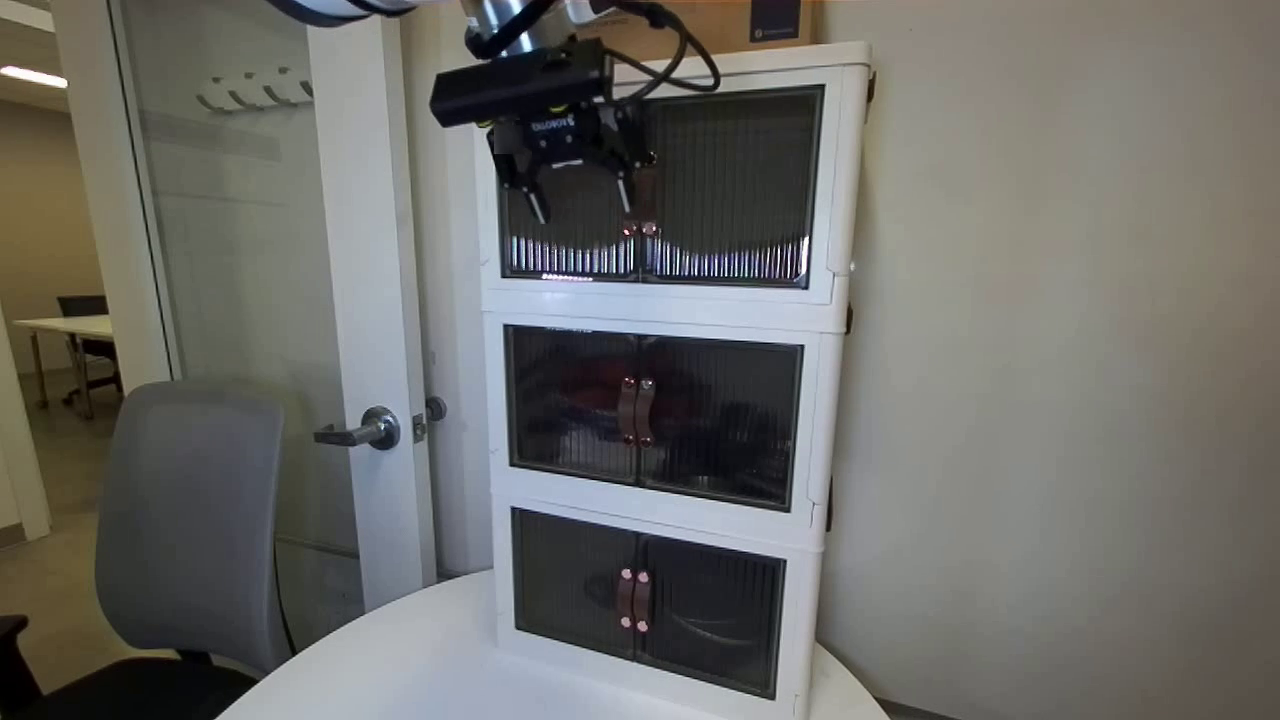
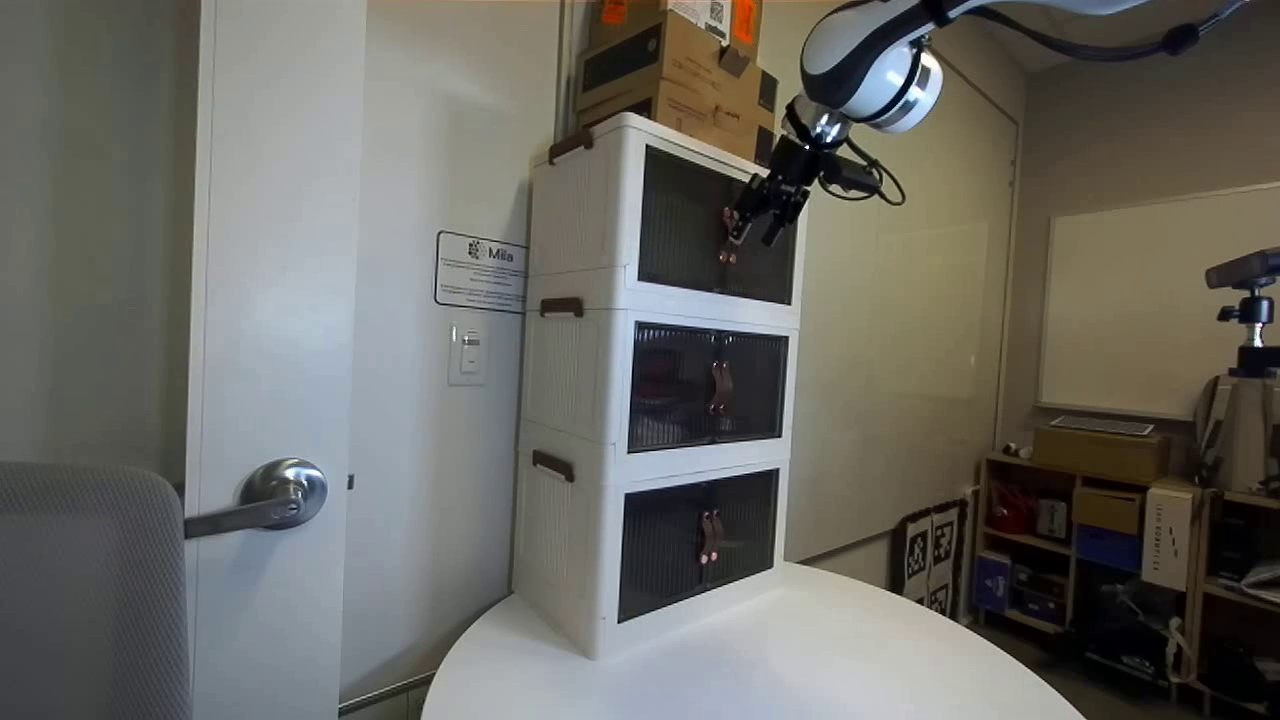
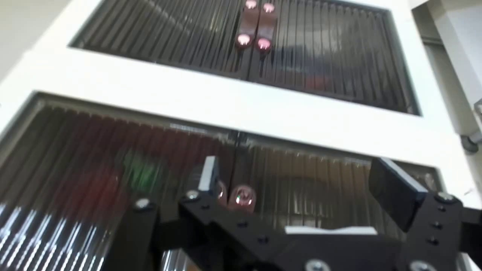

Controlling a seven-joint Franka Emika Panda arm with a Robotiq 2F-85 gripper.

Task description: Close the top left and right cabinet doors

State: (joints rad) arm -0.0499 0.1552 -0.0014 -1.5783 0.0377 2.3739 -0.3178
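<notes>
Room with plain, pale walls (image 1: 1060,350). A round white surface (image 1: 410,650) stands near a gray-backed chair (image 1: 190,500); behind them is a white door (image 1: 365,280) with a metal lever handle (image 1: 372,430). Farther off, a ceiling light (image 1: 35,76) glows. In an exterior view, a light switch (image 2: 469,353) sits below a printed sign (image 2: 480,271), and a whiteboard (image 2: 1130,310) hangs above low wooden shelves (image 2: 1022,539).

Gray chair (image 1: 190,500) by a white-framed glass door (image 1: 365,250), near a white table (image 1: 420,650).
In an exterior view, 1 Mila sign (image 2: 480,271) hangs above 1 light switch (image 2: 468,354); cardboard boxes (image 2: 690,60) sit stacked, and a whiteboard (image 2: 1140,300) hangs farther off.
</notes>
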